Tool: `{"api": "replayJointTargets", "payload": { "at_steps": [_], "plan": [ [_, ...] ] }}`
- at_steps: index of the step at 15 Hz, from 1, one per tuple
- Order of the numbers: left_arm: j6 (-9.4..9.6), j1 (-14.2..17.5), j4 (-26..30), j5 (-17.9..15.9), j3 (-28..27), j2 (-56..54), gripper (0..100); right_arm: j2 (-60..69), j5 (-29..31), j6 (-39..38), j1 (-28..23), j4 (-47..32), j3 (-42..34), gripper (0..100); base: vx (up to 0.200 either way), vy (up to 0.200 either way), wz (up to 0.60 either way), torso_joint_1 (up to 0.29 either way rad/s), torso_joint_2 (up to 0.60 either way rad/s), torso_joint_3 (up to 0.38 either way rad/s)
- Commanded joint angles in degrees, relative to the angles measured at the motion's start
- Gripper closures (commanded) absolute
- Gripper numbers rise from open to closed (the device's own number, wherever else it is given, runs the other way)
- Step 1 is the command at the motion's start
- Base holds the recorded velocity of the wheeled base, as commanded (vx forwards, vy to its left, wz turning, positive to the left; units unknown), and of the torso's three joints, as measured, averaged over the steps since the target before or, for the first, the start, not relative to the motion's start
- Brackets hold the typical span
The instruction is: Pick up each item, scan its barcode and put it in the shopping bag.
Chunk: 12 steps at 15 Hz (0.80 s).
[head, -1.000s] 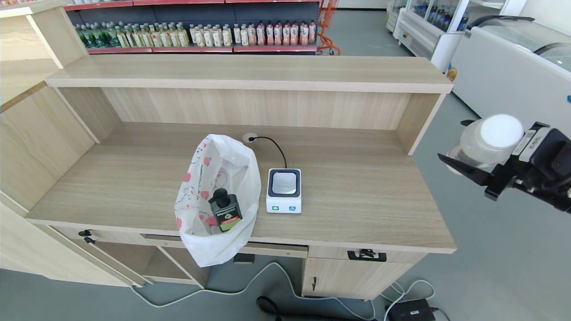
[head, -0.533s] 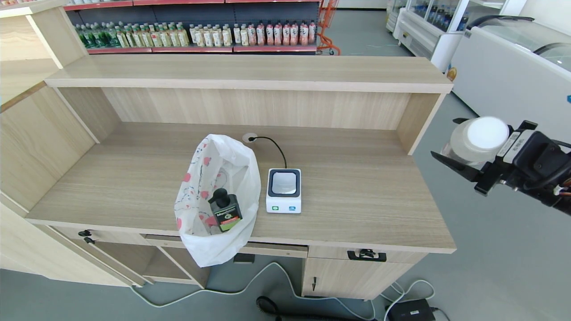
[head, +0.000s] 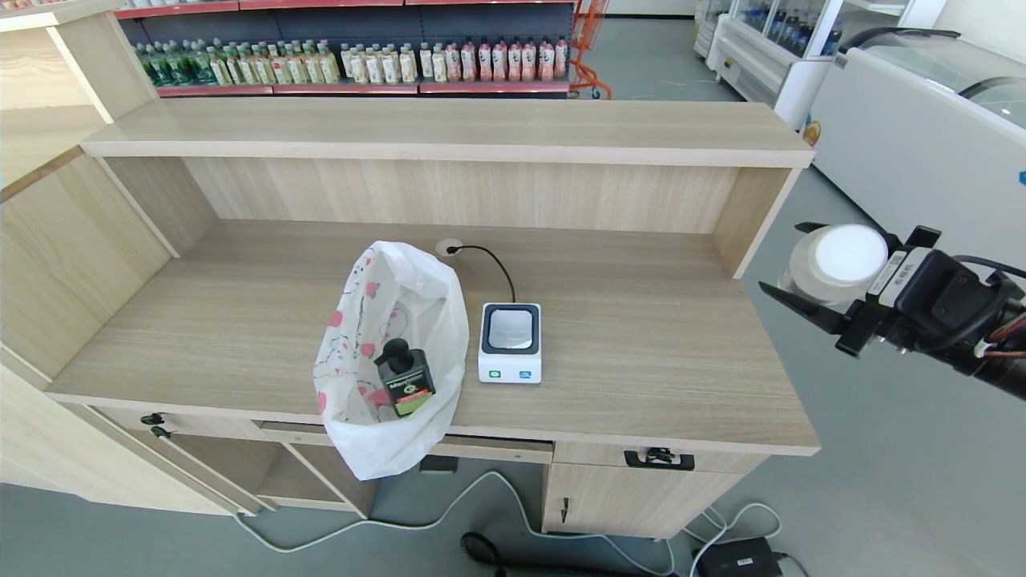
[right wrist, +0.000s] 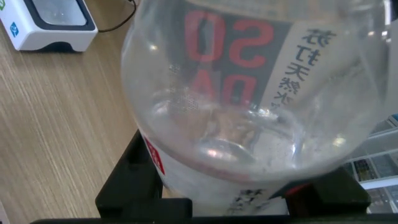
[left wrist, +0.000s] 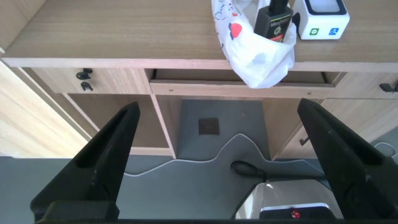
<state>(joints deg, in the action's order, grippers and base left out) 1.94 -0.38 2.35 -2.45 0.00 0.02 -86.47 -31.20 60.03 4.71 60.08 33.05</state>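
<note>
The light wood tabletop (head: 641,344) with a raised back ledge occupied centre frame, on a grey floor. Stocked beverage shelving (head: 353,60) ran along the top edge, and chest freezers (head: 906,120) stood at upper right.

On the tabletop, left of centre, a patterned white shopping bag (head: 393,320) held a black bottle (head: 405,377). A white barcode scanner (head: 510,342) sat just beside the bag.

The right end effector (head: 789,260), at the right edge of the frame and clear of the tabletop, was clamped on a clear soda bottle (head: 838,256). The bottle's white cap was uppermost and its long axis tilted well off vertical.

The left end effector (left wrist: 219,109) was released, fingers spread wide, in front of the cabinet below the tabletop.
</note>
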Motion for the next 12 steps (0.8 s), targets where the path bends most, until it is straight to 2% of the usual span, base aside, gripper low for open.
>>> {"api": "replayJointTargets", "payload": {
  "at_steps": [1, 5, 7, 12],
  "plan": [
    [0.0, -0.1, 0.0, 0.0, 0.0, 0.0, 0, -0.3, 0.0, 0.1, 0.1, 0.0, 0.3, 100, 0.0, 0.0, 0.0, 0.0, 0.0, 0.0],
    [0.08, 0.0, -0.1, 0.0, 0.0, 0.0, 0, -0.7, 0.0, 0.0, 0.3, 0.0, 0.7, 100, 0.0, 0.0, 0.0, 0.0, 0.0, 0.0],
    [0.08, 0.0, 0.0, 0.0, 0.0, 0.0, 0, -1.4, 0.0, -0.2, 0.9, 0.1, 1.8, 100, 0.2, 0.0, 0.0, 0.002, 0.0, 0.002],
    [0.35, 0.0, 0.0, 0.0, 0.0, 0.0, 0, -3.9, 0.0, -1.1, 6.1, 0.1, 4.9, 100, 0.2, 0.0, 0.0, 0.002, 0.0, 0.004]
  ]
}}
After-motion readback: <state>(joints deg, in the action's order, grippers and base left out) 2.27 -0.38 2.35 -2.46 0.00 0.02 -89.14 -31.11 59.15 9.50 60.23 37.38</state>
